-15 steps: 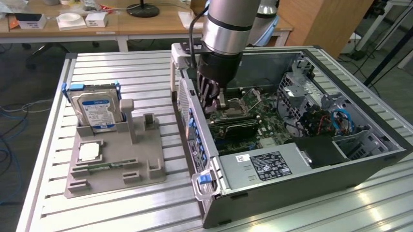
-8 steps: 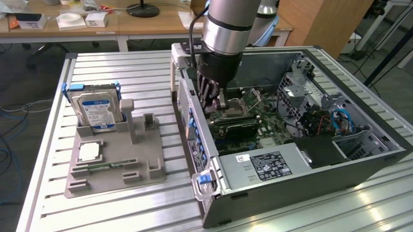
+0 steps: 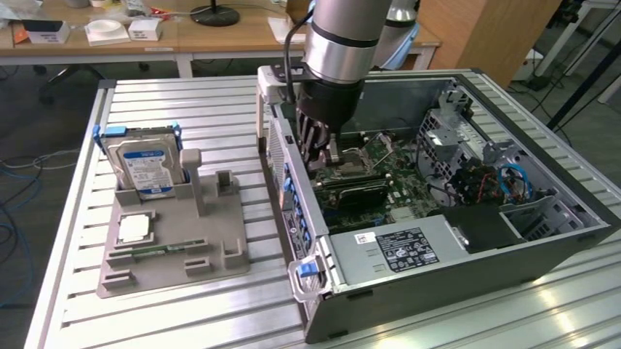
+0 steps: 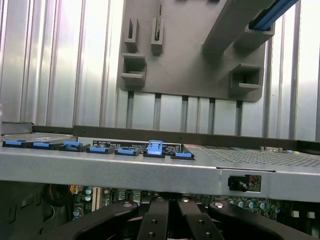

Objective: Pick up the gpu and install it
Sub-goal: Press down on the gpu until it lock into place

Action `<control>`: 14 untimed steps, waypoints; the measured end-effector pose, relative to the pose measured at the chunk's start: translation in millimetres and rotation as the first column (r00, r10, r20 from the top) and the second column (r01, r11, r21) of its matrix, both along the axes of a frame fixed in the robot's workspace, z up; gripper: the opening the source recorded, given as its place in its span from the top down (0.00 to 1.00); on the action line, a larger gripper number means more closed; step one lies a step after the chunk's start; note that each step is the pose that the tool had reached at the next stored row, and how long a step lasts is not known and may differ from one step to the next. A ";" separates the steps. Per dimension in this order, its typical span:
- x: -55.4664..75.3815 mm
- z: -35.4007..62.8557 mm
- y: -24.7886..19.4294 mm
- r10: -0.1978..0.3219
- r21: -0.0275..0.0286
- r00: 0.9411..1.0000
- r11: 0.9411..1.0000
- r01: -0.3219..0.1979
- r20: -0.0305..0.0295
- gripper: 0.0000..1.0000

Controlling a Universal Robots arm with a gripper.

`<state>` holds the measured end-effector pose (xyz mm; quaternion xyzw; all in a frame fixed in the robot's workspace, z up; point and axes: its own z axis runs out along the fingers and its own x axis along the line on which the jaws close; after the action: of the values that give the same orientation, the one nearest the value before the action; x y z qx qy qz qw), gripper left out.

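The claw (image 3: 328,149) is down inside the open computer case (image 3: 543,240), fingers drawn together just above the motherboard (image 3: 379,182). The gpu seems to sit beneath them at its slot, though the arm hides it. The grey holder (image 3: 174,247) on the worktop (image 3: 194,102) keeps the hard drive (image 3: 145,167) upright.

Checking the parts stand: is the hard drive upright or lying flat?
Upright: the hard drive stands on edge in the grey holder.

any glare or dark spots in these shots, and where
Exterior view: bright glare streaks on the slatted metal table near the exterior view's right, while the inside of the computer case sits in shadow under the arm. Wrist view: strong sheen on the table slats; the motherboard below the case edge is dim.
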<state>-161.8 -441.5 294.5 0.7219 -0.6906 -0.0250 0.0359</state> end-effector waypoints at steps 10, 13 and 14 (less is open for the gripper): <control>5.5 5.8 0.2 0.001 0.006 1.000 1.000 -0.001 -0.006 0.89; 8.1 6.2 0.0 0.003 0.005 1.000 1.000 -0.003 0.001 0.89; 9.2 6.1 0.1 0.004 0.006 1.000 1.000 -0.004 0.005 0.89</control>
<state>-152.6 -441.4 300.6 0.7233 -0.6893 -0.0250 0.0322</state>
